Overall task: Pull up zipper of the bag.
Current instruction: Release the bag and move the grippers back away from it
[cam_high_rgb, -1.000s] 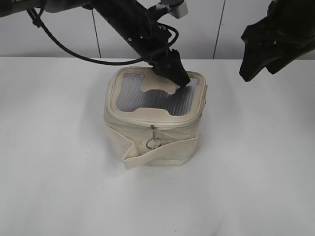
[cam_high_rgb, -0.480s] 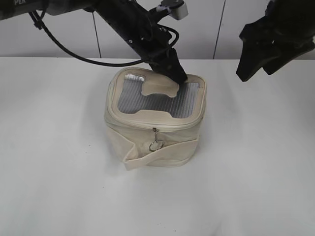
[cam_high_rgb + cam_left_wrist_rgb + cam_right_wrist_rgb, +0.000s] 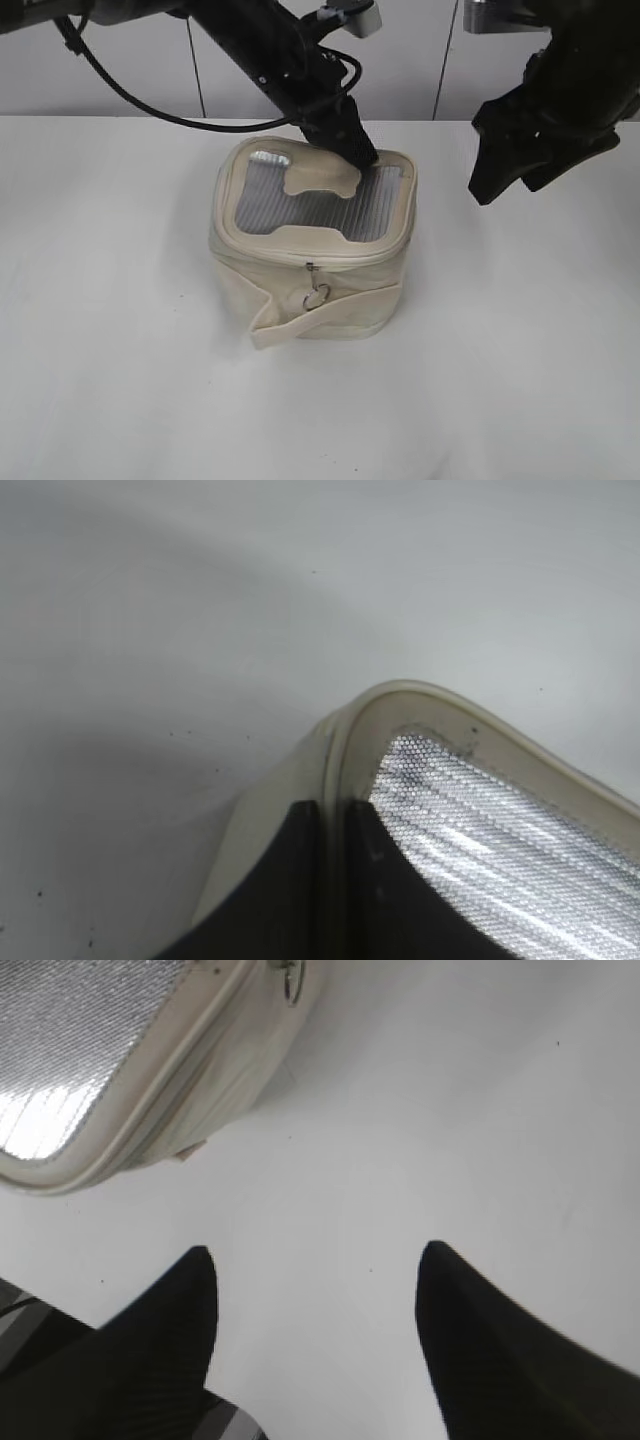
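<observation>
Bag (image 3: 310, 255) under left tool (image 3: 355, 150), seemingly closed on lid – tips hidden, right tool (image 3: 315, 1290) open, aloft

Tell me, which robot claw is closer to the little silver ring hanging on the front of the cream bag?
Left. The left gripper presses on the boxy cream soft bag's back lid rim, above and behind the small silver metal ring. The right gripper hangs open in the air, off to the bag's right.
</observation>
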Available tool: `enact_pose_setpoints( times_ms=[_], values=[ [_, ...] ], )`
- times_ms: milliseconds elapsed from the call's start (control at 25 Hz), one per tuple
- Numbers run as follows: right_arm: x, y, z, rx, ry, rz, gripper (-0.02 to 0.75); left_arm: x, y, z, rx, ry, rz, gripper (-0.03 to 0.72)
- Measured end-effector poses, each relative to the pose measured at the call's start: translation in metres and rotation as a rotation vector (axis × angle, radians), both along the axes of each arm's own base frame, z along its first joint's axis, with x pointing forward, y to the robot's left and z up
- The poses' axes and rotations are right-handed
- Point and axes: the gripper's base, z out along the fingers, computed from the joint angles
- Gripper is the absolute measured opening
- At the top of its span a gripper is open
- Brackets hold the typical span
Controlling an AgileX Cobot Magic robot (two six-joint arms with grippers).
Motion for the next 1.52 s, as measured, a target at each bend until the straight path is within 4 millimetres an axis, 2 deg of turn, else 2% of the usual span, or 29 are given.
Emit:
enact_pose_setpoints(
  times_ms=[240, 560, 840, 1120, 1520],
  values=[
    [0.009, 0.002, -0.018, 0.000, -0.065, 0.042, 0.493, -0.001, 0.005, 0.007, 0.013, -0.008, -0.008, 0.044],
    [0.014, 0.015, -0.038, 0.075, -0.091, 0.238, 0.493, 0.000, 0.007, 0.007, 0.014, -0.008, -0.003, 0.044],
    [0.030, 0.018, -0.058, 0.057, -0.154, 0.237, 0.475, 0.000, 0.007, 0.007, 0.014, -0.008, -0.003, 0.043],
    [0.037, 0.020, -0.076, 0.043, -0.153, 0.257, 0.454, 0.000, 0.007, 0.007, 0.015, -0.009, -0.003, 0.042],
    [0.041, 0.026, -0.078, 0.094, -0.199, 0.282, 0.400, 0.001, 0.008, 0.008, 0.020, -0.013, -0.003, 0.042]
  ],
)
